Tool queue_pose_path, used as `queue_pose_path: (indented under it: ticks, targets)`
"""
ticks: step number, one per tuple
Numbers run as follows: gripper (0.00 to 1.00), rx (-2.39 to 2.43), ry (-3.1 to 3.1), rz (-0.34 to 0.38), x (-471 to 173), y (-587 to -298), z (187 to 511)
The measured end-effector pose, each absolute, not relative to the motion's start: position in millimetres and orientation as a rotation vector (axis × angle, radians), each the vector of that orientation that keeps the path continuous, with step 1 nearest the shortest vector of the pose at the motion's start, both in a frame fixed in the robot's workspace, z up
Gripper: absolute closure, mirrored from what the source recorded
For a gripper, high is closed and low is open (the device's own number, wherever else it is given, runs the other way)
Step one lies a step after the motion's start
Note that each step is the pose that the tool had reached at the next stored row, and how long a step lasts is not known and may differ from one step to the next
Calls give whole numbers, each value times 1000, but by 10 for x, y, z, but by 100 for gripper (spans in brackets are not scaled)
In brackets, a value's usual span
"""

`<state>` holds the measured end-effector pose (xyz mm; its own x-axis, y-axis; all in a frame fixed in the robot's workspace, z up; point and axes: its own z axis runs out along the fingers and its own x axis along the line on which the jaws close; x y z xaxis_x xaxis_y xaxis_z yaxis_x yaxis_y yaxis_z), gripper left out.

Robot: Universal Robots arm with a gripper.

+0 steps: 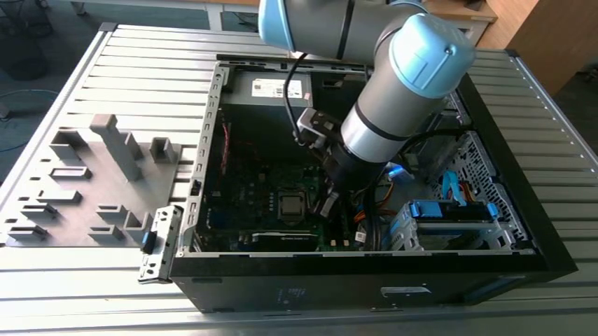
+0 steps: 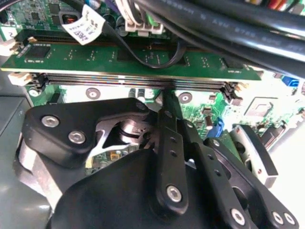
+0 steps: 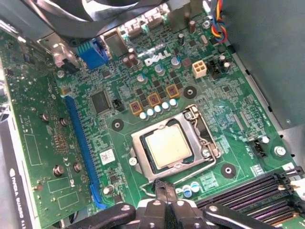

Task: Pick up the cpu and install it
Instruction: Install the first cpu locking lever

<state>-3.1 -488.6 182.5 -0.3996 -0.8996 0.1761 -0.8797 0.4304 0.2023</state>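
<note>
The cpu is a flat silvery square lying in its socket on the green motherboard, with a metal frame around its edges. In the exterior view the cpu appears as a silvery square low in the open computer case. My gripper hangs just beside the socket's edge, near the thin wire lever. Its black fingers are pressed together to one tip with nothing between them. In the exterior view the gripper reaches down into the case just to the right of the socket.
Memory slots run close by the gripper, one holding a green memory stick. Thick black cables hang overhead. An expansion card stands beside the socket. A grey tray lies on the exterior view's left, outside the case.
</note>
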Motion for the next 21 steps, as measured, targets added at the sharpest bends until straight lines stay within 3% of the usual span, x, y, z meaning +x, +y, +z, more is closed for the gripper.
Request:
queue_pose_path:
  ticks: [9, 21]
  targets:
    - [89, 1558, -2424, -116, -50, -4885, 1834]
    - [89, 1559, -2425, -119, -58, -4884, 2127]
